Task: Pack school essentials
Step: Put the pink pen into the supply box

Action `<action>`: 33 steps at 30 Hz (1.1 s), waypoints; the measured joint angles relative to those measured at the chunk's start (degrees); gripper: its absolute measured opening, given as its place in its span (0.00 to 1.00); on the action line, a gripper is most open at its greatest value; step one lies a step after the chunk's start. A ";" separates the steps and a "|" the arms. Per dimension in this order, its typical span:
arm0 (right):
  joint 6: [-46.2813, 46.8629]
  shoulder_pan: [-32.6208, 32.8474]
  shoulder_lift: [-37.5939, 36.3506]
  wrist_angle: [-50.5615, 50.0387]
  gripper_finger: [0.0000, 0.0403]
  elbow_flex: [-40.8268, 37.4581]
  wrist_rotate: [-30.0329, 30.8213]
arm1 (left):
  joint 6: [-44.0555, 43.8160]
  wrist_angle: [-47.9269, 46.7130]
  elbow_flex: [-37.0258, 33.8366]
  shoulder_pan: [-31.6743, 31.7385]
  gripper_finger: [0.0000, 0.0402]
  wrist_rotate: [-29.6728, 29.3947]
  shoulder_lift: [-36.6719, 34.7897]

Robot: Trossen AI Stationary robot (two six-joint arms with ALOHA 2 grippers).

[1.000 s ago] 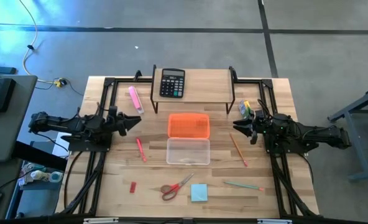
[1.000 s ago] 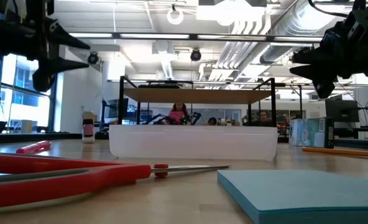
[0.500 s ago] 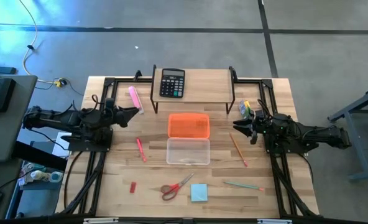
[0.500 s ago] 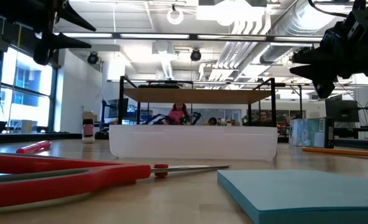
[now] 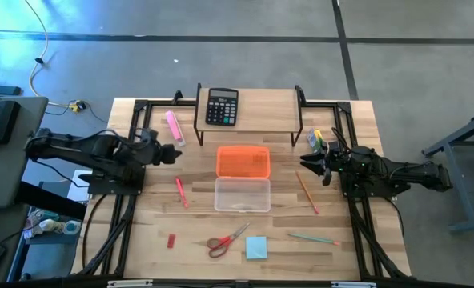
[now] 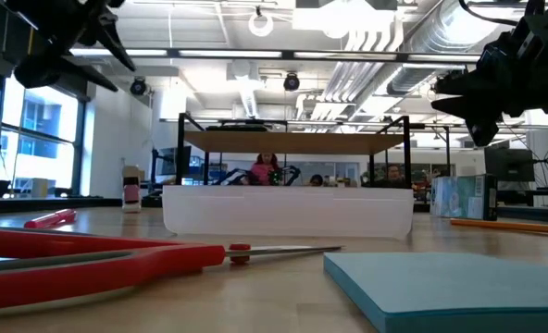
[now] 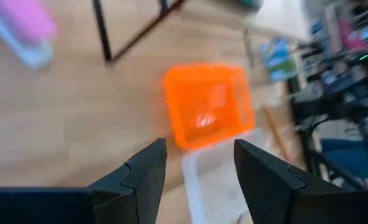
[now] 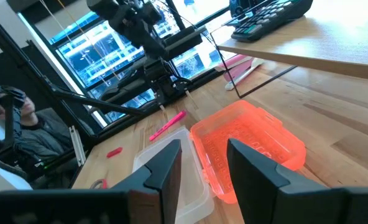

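A clear plastic box (image 5: 243, 194) stands mid-table, with its orange lid (image 5: 243, 161) lying just beyond it. Around them lie red-handled scissors (image 5: 226, 240), a light-blue sticky-note pad (image 5: 256, 248), a red pen (image 5: 181, 192), a small red eraser (image 5: 171, 240), a green pen (image 5: 313, 238), an orange pencil (image 5: 307, 193) and a yellow pack (image 5: 317, 138). My left gripper (image 5: 175, 153) hovers open at the table's left, tipped down toward the lid (image 7: 207, 106). My right gripper (image 5: 305, 160) waits open and level at the right, with nothing between its fingers (image 8: 165, 168).
A black-framed wooden shelf (image 5: 261, 100) at the far edge carries a black calculator (image 5: 222, 106). A pink stapler (image 5: 174, 126) lies beside its left leg. A person (image 8: 16, 124) sits beyond the table's left side. Bare wood lies between the box and the near items.
My left gripper has stayed well above the table at the left side and tipped from level to slanting downward, rolling somewhat as it went. Its fingers stay apart. No item on the table has moved.
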 joint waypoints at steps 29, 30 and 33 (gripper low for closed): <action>0.00 0.02 0.02 -0.02 0.30 -0.02 0.00 | -20.50 -4.68 0.02 -0.52 0.44 13.82 31.64; 0.00 0.00 0.00 0.00 0.30 -0.01 0.00 | -20.91 -4.50 0.02 -0.52 0.44 13.80 32.33; 0.00 0.02 0.02 -0.02 0.30 0.01 0.00 | -21.24 -4.53 0.02 -0.55 0.44 13.82 34.66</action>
